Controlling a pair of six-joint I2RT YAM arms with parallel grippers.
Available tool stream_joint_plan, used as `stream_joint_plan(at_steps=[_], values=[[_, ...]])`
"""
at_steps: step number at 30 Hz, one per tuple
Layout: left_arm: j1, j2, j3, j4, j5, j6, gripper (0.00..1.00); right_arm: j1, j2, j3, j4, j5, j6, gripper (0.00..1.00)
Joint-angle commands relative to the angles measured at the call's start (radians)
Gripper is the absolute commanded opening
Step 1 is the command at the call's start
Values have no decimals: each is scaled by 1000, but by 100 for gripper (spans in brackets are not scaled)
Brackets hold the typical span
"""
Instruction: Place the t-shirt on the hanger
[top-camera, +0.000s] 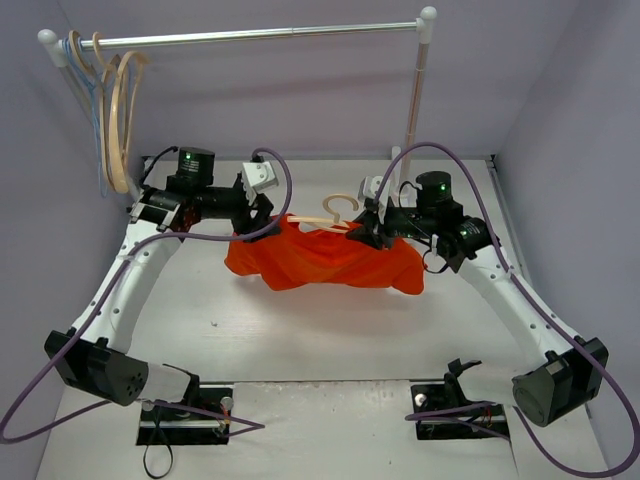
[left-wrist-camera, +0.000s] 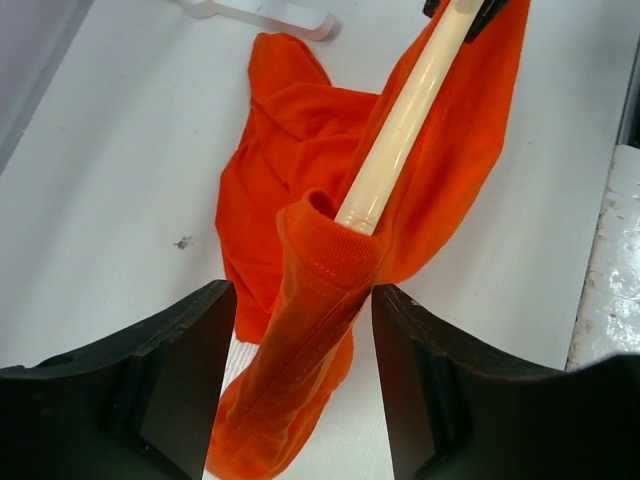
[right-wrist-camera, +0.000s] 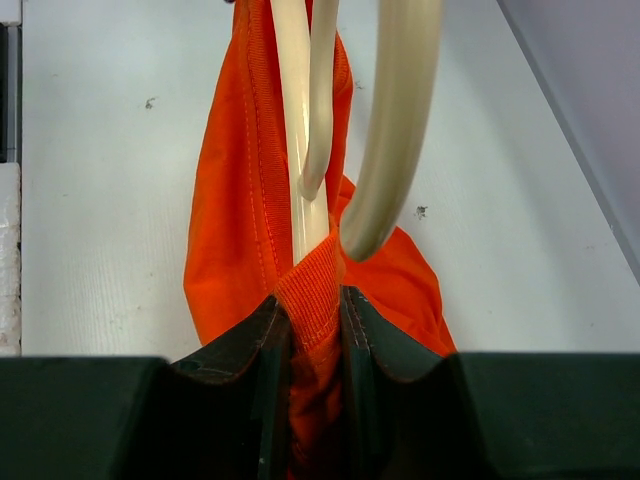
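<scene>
Most of the hanger (top-camera: 340, 206) is buried in cloth – overhead only its hook and a sliver of arm show at frame centre. The right wrist view cuts the hook off at the top. Whether wood sits inside the right gripper (right-wrist-camera: 315, 300) cannot be told; its jaws are clamped tight on a ribbed orange hem. The left gripper (left-wrist-camera: 300, 300) is released, jaws apart, with a fold of cloth between them and a gap on its left side. The t-shirt (top-camera: 320, 262) is bright orange-red and bunched – it hangs between the two grippers at mid-frame, sagging to the table (top-camera: 330, 340). One pale arm runs into a hemmed opening.
</scene>
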Motion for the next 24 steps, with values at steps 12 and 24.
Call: stream_joint_plan(at_steps=[12,24], values=[[-14,37,-18,100,176,33,55,-18,40,93,94,-89,-19,0],[-20,-5,-19,140,203,-1,0,-44,47,113,65,-85,-45,1]])
